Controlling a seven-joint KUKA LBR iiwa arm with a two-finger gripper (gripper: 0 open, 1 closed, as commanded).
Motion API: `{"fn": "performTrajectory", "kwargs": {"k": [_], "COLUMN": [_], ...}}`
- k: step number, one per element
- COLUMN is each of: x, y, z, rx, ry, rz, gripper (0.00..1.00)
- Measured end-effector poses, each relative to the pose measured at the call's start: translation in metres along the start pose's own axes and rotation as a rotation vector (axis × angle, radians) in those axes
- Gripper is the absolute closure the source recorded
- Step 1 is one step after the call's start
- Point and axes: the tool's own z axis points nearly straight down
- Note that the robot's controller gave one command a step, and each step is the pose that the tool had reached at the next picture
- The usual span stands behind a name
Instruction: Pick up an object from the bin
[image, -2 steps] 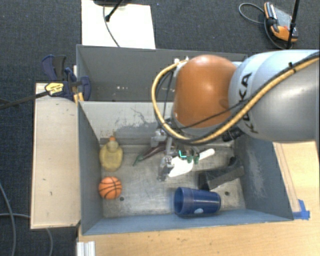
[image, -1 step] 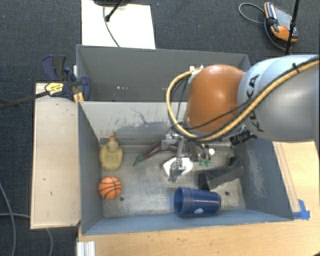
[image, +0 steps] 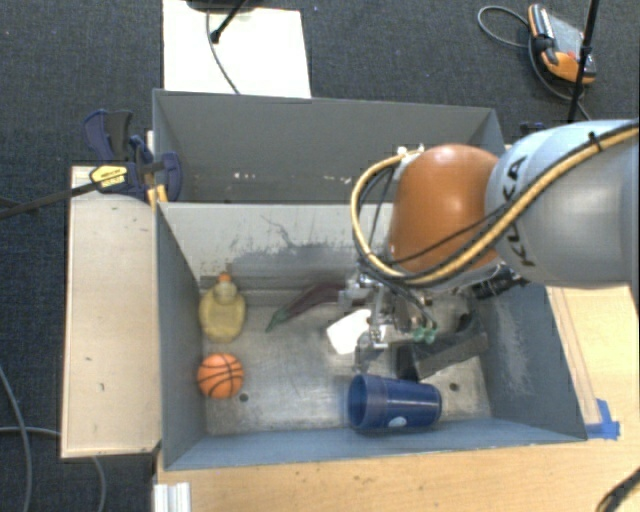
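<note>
White object (image: 345, 332) lies under the arm (image: 570, 220), near a blue cup (image: 393, 403).

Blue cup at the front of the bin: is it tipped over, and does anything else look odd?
Yes, the blue cup lies on its side by the bin's front wall. Nothing looks spilled or broken. The orange ball sits apart at the left.

Soft, even light is falling from above, and the whole scene is looking bright. The orange cover (image: 445, 205) is catching a broad, dull sheen, and the grey arm (image: 580, 210) is showing a pale band of shine along its casing. Beneath them the hand (image: 385, 335) is sitting in shade, and a shadow is spreading over the right of the bin (image: 290, 390) floor. The blue cup (image: 393, 403) is carrying a small glint.
</note>
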Motion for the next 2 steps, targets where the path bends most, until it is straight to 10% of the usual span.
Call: {"fn": "performTrajectory", "kwargs": {"k": [1,2], "x": [-0.010,-0.019], "y": [0.001,-0.081], "z": [0.032,0.076], "rx": [-0.008,-0.005], "ry": [-0.012,-0.030], "rz": [0.059,0.210], "gripper": [0.00,1.00]}}
